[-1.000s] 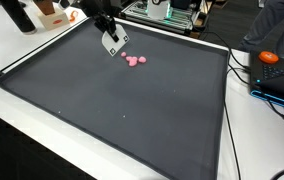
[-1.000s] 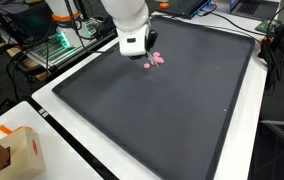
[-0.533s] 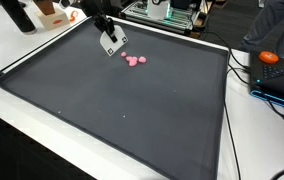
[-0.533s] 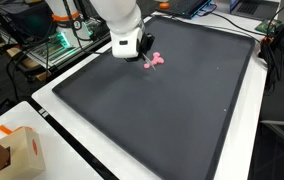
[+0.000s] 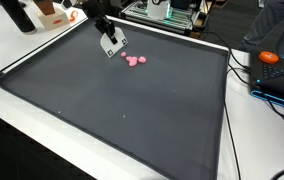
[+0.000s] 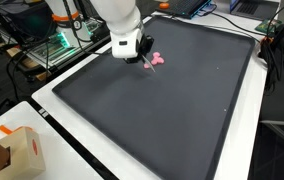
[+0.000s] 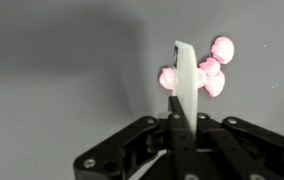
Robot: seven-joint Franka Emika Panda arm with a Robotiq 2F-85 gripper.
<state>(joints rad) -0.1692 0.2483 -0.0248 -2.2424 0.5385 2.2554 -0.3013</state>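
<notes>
A cluster of small pink pieces lies near the far end of a large black mat. My gripper hangs just beside the cluster. It is shut on a thin white flat piece, held edge-on in the wrist view. The piece's tip stands right in front of the pink pieces and hides part of them; I cannot tell whether it touches them or the mat.
The mat lies on a white table. An orange object and cables sit past the mat's edge in an exterior view. Electronics stand behind the mat. A cardboard box stands on the table's corner.
The gripper with the white piece moved slightly down toward the mat over the last second. The pink pieces have not moved.
</notes>
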